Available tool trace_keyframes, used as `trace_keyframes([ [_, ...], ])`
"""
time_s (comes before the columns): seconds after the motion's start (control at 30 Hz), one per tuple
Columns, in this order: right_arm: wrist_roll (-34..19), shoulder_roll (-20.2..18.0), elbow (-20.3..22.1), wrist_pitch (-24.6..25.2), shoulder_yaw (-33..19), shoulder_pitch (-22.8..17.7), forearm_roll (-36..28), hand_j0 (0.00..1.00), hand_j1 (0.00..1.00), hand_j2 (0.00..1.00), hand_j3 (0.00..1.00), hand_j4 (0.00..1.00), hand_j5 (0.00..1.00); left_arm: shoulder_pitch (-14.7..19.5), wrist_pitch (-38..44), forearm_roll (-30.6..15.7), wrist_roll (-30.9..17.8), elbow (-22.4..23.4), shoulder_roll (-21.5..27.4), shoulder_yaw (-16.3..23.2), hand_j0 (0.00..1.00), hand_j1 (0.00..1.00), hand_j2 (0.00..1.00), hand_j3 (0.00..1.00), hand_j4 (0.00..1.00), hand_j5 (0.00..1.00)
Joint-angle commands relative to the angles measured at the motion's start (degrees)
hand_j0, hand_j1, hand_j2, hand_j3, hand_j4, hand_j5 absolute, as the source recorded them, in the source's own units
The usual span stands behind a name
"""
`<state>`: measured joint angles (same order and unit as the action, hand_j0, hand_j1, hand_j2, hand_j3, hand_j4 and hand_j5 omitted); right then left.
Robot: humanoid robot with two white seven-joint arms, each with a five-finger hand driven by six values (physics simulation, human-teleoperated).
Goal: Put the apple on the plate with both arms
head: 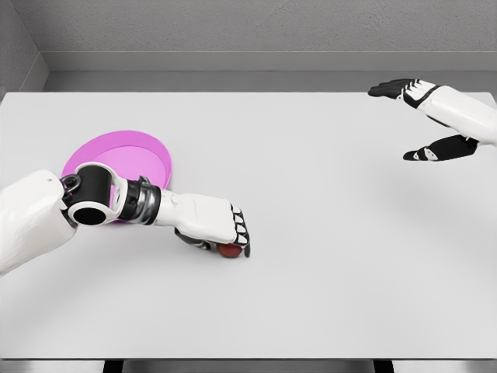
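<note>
left hand (221, 225): down on worktop (326, 256), palm over apple, fingers curled around it; looks like a grasp, can't confirm firm hold.
apple (229, 249): small, red, mostly hidden under left hand, only lower edge shows; on worktop, center-left, just right of plate, not on it.
plate (147, 155): pink, round, w/ raised rim, behind left forearm, holds nothing.
right hand (423, 116): raised at far right, fingers spread wide, holding nothing, well apart from apple.
handling (guess): apple rigid, light, smooth, round so rolls/slips; grip across widest part, fingers opposite thumb; set down gently inside rim.
</note>
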<state>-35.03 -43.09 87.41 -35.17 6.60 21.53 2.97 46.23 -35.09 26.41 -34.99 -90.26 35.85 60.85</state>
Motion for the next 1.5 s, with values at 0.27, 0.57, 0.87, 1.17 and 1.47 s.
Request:
trace_keyframes([
  [0.27, 0.03, -0.15, 1.09, 0.17, 0.35, -0.26, -0.42, 1.0, 1.0, 1.0, 1.0, 1.0, 1.0, 0.0, 0.09, -0.22, -0.01, -0.01, 0.1, 0.41, 0.55, 0.55, 0.55, 0.55, 0.55, 0.55],
  [0.57, 0.03, -0.06, 1.09, 0.17, 0.43, -0.26, -0.42, 1.0, 1.0, 1.0, 1.0, 1.0, 1.0, 1.76, 0.09, -1.01, -0.01, -0.1, 0.72, 0.14, 0.51, 0.51, 0.51, 0.51, 0.51, 0.51],
  [0.87, 0.03, -0.15, 1.18, 0.17, 0.52, -0.18, -0.42, 1.0, 1.0, 1.0, 1.0, 1.0, 1.0, 3.08, 0.09, -7.16, -0.01, 12.9, 6.16, -10.14, 0.51, 0.51, 0.51, 0.51, 0.51, 0.51],
  [1.17, 0.03, -0.06, 1.18, 0.17, 0.52, 0.0, -0.42, 1.0, 1.0, 1.0, 1.0, 1.0, 1.0, 2.72, 0.09, -7.34, -0.01, 28.29, 6.87, -15.94, 0.51, 0.51, 0.51, 0.51, 0.51, 0.51],
  [1.47, 0.03, -0.06, 1.36, 0.17, 1.14, 0.0, -0.42, 1.0, 1.0, 1.0, 1.0, 1.0, 1.0, 2.46, 0.09, -10.33, -0.01, 28.82, 6.6, -15.94, 1.0, 1.0, 1.0, 1.0, 1.0, 1.0],
])
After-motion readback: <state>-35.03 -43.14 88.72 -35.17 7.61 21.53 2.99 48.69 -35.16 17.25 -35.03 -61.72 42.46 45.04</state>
